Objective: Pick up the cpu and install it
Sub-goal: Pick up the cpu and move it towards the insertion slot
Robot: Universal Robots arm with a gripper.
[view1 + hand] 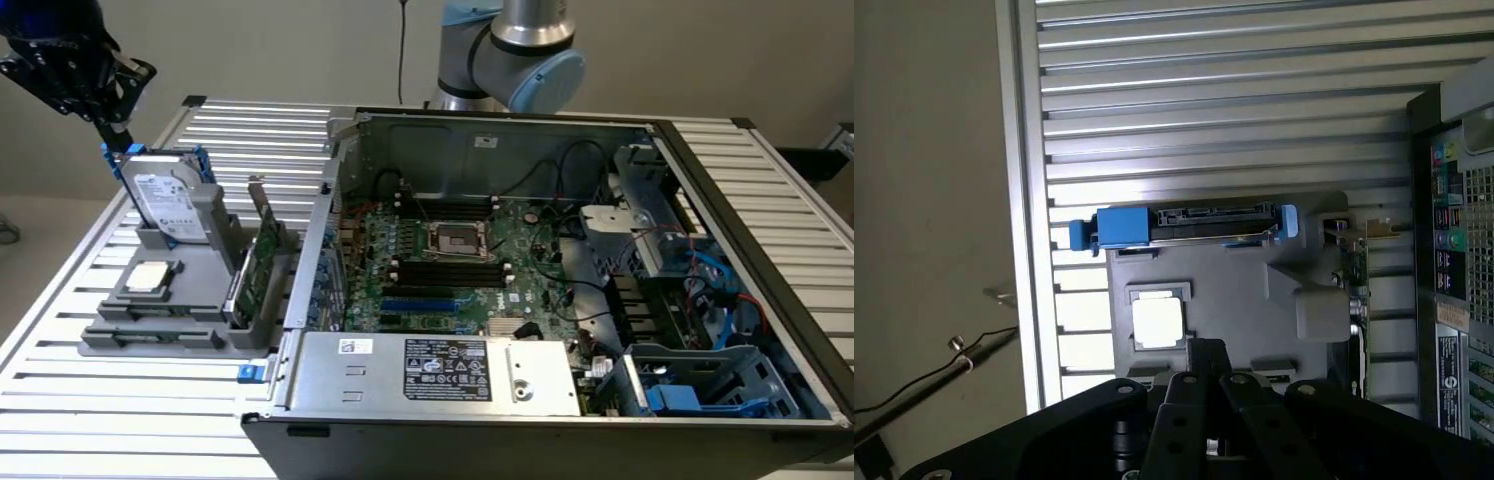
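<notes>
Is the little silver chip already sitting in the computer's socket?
No, the cpu lies on the grey holder outside the case.

The slatted table (80,400) and open computer case (534,250) are viewed obliquely from above in the exterior view. The shared grey holder (1254,300) with cpu (1157,322) is seen straight down from the wrist.

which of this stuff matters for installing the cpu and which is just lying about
For the job:
- cpu
- socket on the motherboard
- claw

Just lying about:
- hard drive
- green card
- power supply
</notes>
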